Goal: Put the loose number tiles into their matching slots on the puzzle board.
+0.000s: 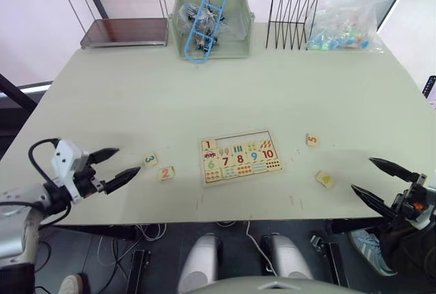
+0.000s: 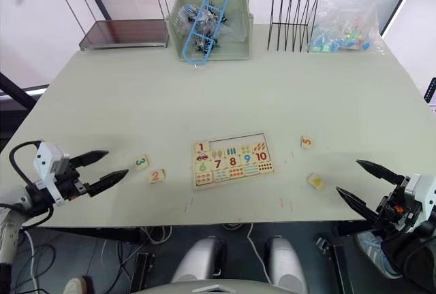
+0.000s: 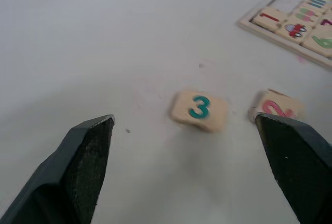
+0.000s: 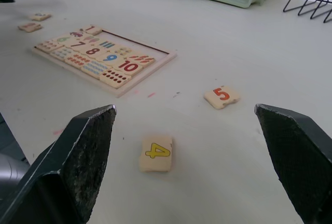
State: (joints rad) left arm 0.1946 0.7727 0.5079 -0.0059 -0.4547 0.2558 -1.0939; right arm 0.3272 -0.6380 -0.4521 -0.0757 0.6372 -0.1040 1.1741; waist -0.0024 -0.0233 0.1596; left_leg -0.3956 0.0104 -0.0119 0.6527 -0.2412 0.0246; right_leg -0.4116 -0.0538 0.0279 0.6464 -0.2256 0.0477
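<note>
- The 4 loose tiles lie flat on the table (image 1: 286,90): tile 3 (image 1: 150,160) and tile 2 (image 1: 165,173) close together to the left of the puzzle board (image 1: 240,157); tile 5 (image 1: 312,140) and tile 4 (image 1: 325,179) to its right, apart from each other.
- Tile 1 (image 1: 208,145) already sits in the board's top row; the remaining slots (image 1: 248,139) beside it look bare.
- Judged by look, the tiles are light, stiff wood with rounded corners. They are thin, so they should be pinched across 2 opposite side edges, low against the table, and could skid or flip if pressed unevenly.
- The left tool (image 1: 114,166) is spread wide and empty, hovering near tile 3, which lies between its fingers in the left wrist view.
- The right tool (image 1: 380,180) is also wide and empty, with tile 4 ahead of it.
- Tile 2 lies just beside tile 3, so the finger on that side has little room.
- The tiles on the right have open table all round. The near table edge is close behind both tools, while the bin (image 1: 211,18), rack (image 1: 293,9) and bag (image 1: 344,25) stand well away.
</note>
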